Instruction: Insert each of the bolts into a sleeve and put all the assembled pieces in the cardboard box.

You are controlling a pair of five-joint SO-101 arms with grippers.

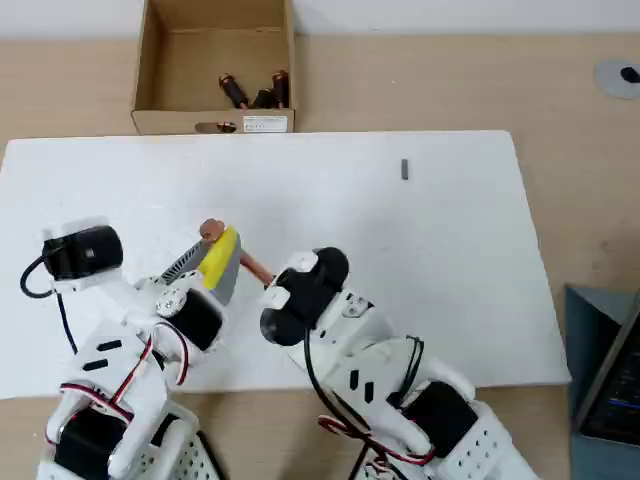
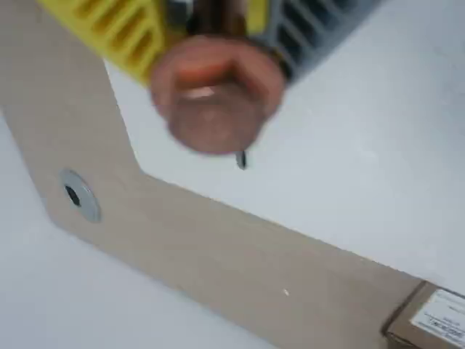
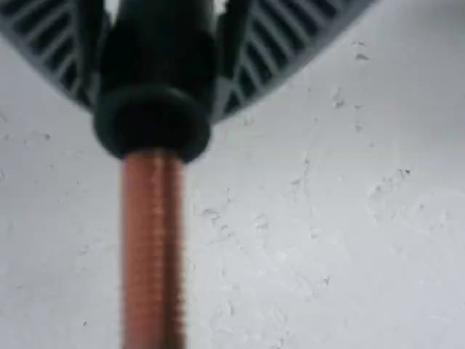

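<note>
My left gripper [image 1: 216, 250], with one yellow and one grey finger, is shut on a copper bolt [image 1: 211, 231]. The bolt's hex head [image 2: 215, 93] sticks out past the fingertips in the left wrist view. Just right of it, my right gripper [image 1: 278, 286] is shut on a black sleeve [image 3: 152, 116]. A copper threaded shaft [image 3: 152, 247] pokes out of that sleeve and runs toward the left gripper [image 1: 255, 268]. Both grippers hover over the near left part of the white mat [image 1: 400, 280]. The cardboard box [image 1: 148, 70] stands at the far edge, holding assembled pieces [image 1: 256, 92].
A small dark piece [image 1: 405, 168] lies alone on the mat's far right part, also seen past the bolt head as a dark speck [image 2: 242, 160]. Another small piece [image 1: 222, 127] rests at the box's front wall. A cable grommet [image 1: 620, 78] sits far right; a laptop [image 1: 605, 380] is at the right edge.
</note>
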